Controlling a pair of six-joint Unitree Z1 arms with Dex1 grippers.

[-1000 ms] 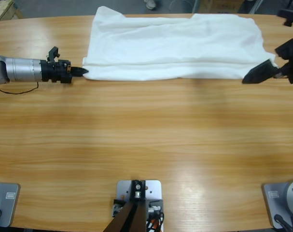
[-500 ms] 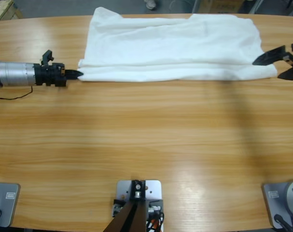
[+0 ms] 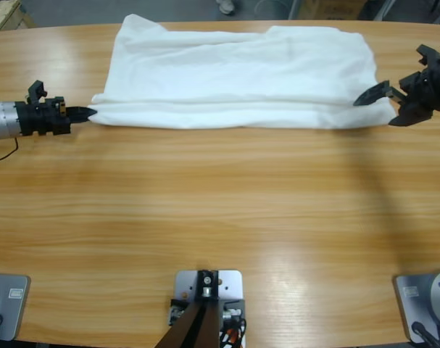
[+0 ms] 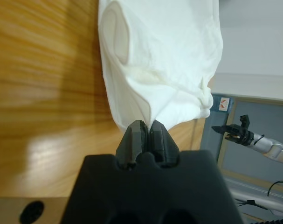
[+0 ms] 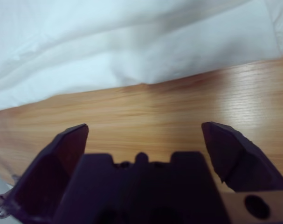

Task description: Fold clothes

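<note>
The left edge of the high view is cutting off most of the left arm (image 3: pixel 1 119). The left gripper (image 4: pixel 146 127) is hiding the shirt corner it is pinching. In the right wrist view the right gripper (image 5: pixel 143 135) is blocking the table below it (the shirt's upper part is running out of frame, blurred).
</note>
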